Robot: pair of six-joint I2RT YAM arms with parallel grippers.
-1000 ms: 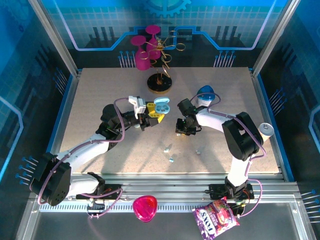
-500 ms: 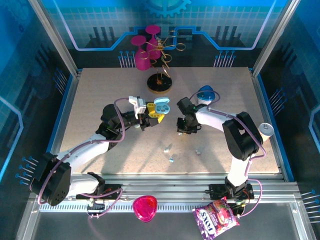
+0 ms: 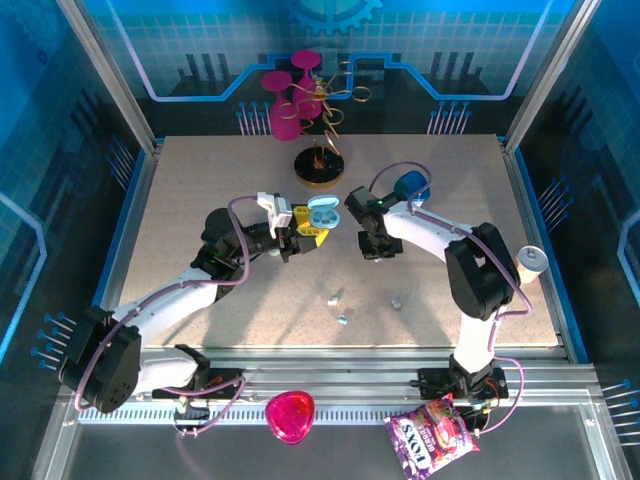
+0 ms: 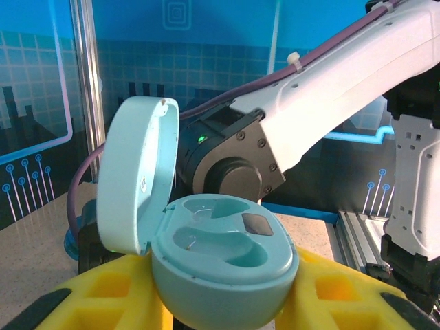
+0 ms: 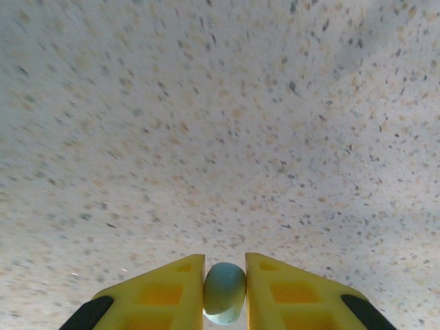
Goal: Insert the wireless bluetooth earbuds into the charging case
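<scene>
Looks like the pick-up step to me. The right jaws are clamped on one bud [image 5: 224,295], over the bare counter [image 5: 220,103] around the middle of the top view, just right of the case [image 3: 324,212]. The left jaws are clenched around the case's base, holding it centre-left in the top view. In the left wrist view the lid [image 4: 137,182] stands flipped up on the left and both sockets [image 4: 220,240] look empty, opening facing up. Three loose buds [image 3: 334,297] lie lower down near the middle of the top view, well apart from both arms. The held bud reads as a little oval with its long axis running along the jaws, rounded end poking out toward the counter. I can't tell where the stem is, it's tucked between the jaws. Next move, my guess: open the right jaws here, away from the case, then go back low over the counter, leaving the socket for later. Looks like a snug fit, so alignment is the whole game.
</scene>
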